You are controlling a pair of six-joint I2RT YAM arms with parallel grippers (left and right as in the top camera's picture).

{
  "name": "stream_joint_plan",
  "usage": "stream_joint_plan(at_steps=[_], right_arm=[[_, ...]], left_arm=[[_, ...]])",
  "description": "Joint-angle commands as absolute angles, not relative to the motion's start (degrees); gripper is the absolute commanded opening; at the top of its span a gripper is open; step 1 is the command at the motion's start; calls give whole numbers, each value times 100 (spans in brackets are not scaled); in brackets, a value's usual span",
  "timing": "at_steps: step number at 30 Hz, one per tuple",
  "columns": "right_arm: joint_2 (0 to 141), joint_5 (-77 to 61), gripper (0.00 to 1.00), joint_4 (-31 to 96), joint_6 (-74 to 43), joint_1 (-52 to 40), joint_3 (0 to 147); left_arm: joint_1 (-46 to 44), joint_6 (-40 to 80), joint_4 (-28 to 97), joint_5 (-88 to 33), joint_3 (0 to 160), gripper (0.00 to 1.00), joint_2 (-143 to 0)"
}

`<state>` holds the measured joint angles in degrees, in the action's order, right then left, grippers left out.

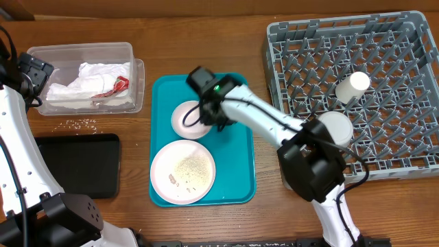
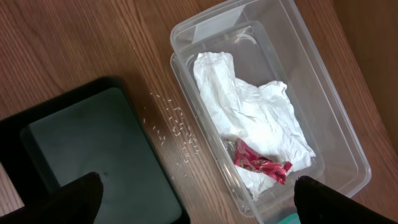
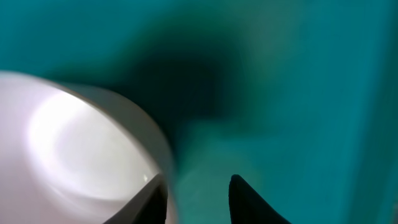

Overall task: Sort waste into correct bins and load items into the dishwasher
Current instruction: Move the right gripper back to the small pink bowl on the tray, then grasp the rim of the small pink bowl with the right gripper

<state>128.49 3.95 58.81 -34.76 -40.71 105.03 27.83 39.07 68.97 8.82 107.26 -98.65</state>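
The small pale pink bowl (image 1: 186,120) and the large pale pink plate (image 1: 182,171), which holds rice-like crumbs, sit on the teal tray (image 1: 240,171). My right gripper (image 1: 206,112) is open at the bowl's right rim. In the right wrist view its fingers (image 3: 196,182) straddle the rim of the bowl (image 3: 81,149), one inside and one outside. My left gripper (image 2: 199,199) is open and empty above the clear tub (image 2: 336,137), which holds white napkins (image 2: 249,118) and a red scrap (image 2: 258,163). The white cup (image 1: 352,85) and the white bowl (image 1: 337,125) stand in the grey dish rack (image 1: 411,48).
The black tray (image 1: 75,165) lies at the front left and also shows in the left wrist view (image 2: 81,149). Loose rice crumbs (image 1: 81,124) lie on the wood between it and the clear tub (image 1: 134,68). My right arm crosses from the rack's front corner to the teal tray.
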Motion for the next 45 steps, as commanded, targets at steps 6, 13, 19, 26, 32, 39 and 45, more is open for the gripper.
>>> stream_joint_plan(at_steps=[6,13,19,26,32,39,45], right_arm=[[12449,904,35,6997,-3546,-3398,11885],[12453,-1345,59,6449,-1605,-3627,12114],[12593,-1072,62,5859,-1627,-4139,11924],[13174,-196,62,5732,-1914,-4661,11924],[13469,646,62,5898,-2150,-4821,11924],[13673,810,57,5927,-2147,-4821,11924],[13705,792,25,5990,-2390,-4866,11924]], left_arm=[[2773,3986,6897,941,10728,100,-9909],[2773,3986,6897,941,10728,100,-9909],[2773,3986,6897,941,10728,100,-9909],[2773,3986,6897,941,10728,100,-9909],[2773,3986,6895,941,10728,100,-9909],[2773,3986,6897,941,10731,100,-9909],[2773,3986,6897,941,10728,100,-9909]])
